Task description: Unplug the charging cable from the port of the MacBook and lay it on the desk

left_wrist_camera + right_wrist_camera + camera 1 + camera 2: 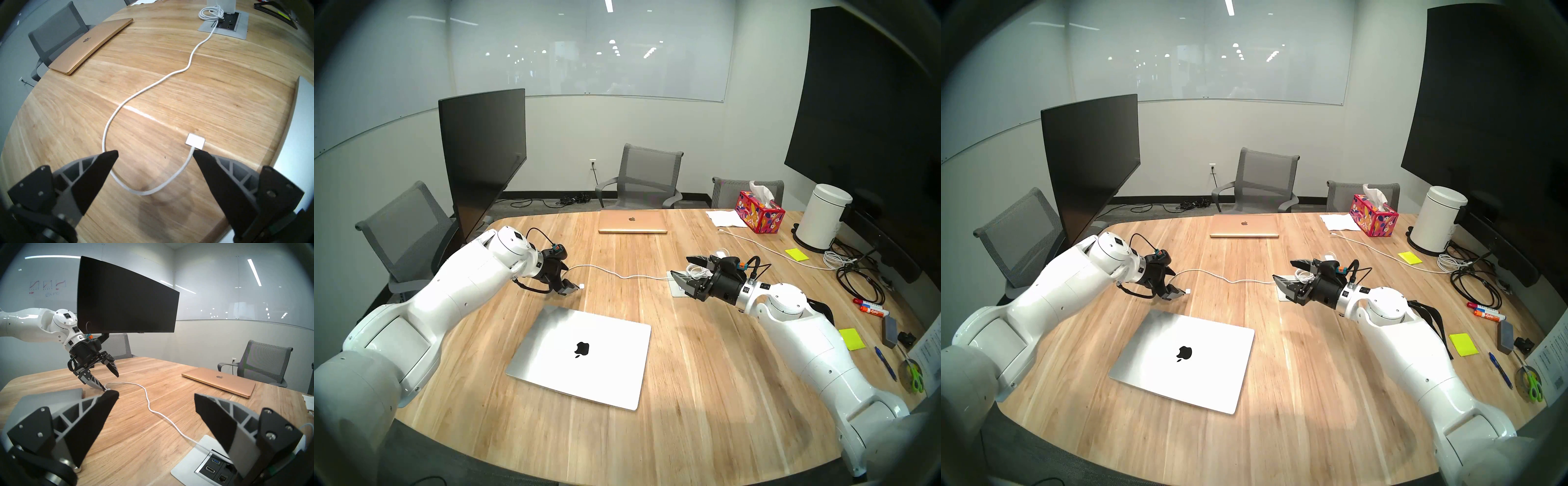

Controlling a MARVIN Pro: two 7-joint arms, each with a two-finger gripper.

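The charging cable (171, 76) lies loose on the bench (704, 356), its plug (195, 141) just beyond the MacBook (582, 356). Left gripper (155, 153) and right gripper (156, 396) gape wide, both empty.

I am seeing two laptops: the MacBook (580, 356) and a gold laptop (632, 221); three chairs (648, 176); two sticky notes (796, 254); two monitors (483, 159).

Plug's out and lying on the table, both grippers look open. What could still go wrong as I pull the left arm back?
The long thin white charging cable loops between the left gripper fingers; retracting may snag it and drag the plug across the light-wood desk.

A dragged plug could knock against the silver-white MacBook.

The right gripper hovers over the bunched cord.
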